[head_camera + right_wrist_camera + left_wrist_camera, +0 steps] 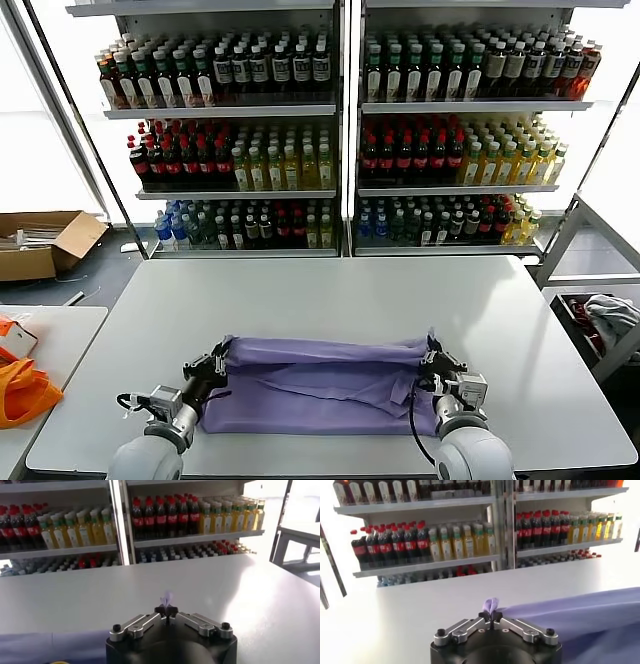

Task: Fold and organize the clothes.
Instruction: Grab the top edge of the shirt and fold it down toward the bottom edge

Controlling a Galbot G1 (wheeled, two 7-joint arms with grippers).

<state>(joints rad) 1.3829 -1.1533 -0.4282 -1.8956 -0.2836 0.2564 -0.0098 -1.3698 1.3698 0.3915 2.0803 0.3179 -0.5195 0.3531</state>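
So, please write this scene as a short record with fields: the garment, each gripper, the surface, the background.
garment: lavender T-shirt, partly folded, stretched sideways between both grippers
left gripper: shut on the shirt's left edge
right gripper: shut on the shirt's right edge
surface: grey table, shirt lies near its front edge
background: shelves of bottled drinks
side items: orange bag at left; cardboard box on floor

Head camera looks down over the table [330, 290]; wrist cameras (low, close) share the shelves [420, 565].

A shop: shelves [240, 110] of bottled drinks [420, 155] (row upon row).
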